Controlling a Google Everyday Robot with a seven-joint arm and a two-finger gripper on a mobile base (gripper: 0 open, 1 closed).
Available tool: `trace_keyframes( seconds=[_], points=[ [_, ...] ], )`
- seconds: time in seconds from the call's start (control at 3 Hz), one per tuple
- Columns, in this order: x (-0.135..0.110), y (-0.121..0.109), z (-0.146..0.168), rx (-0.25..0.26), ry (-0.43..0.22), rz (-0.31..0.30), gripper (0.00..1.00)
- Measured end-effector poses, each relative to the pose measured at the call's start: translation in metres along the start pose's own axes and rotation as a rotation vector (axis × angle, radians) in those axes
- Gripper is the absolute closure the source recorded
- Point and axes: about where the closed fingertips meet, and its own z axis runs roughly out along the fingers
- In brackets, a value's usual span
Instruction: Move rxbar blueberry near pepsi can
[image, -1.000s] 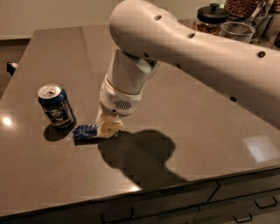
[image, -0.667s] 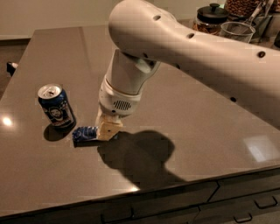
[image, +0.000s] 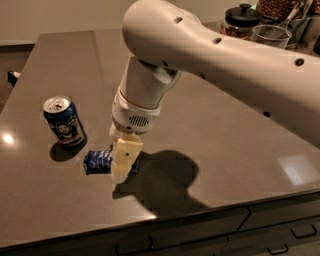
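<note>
The rxbar blueberry (image: 97, 162), a small flat dark blue bar, is at or just above the brown table (image: 225, 135), right of and in front of the pepsi can. The pepsi can (image: 62, 121) stands upright at the left, dark blue with a silver top. My gripper (image: 123, 163) points down from the big white arm and is open at the bar's right end. One cream finger (image: 126, 152) covers that end. A narrow gap separates the bar from the can.
Jars (image: 241, 19) and a glass bowl (image: 271, 35) stand at the back right. A small dark object (image: 13, 76) sits off the table's left edge. The table's front edge runs close below the gripper, with drawers (image: 210, 235) under it.
The gripper has opened wide but has hardly moved. The can has not moved.
</note>
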Motion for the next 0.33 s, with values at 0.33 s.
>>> trace_keyframes(
  seconds=[0.33],
  points=[
    [-0.0003,0.0003,-0.0002,0.001,0.0,-0.001,0.0]
  ],
)
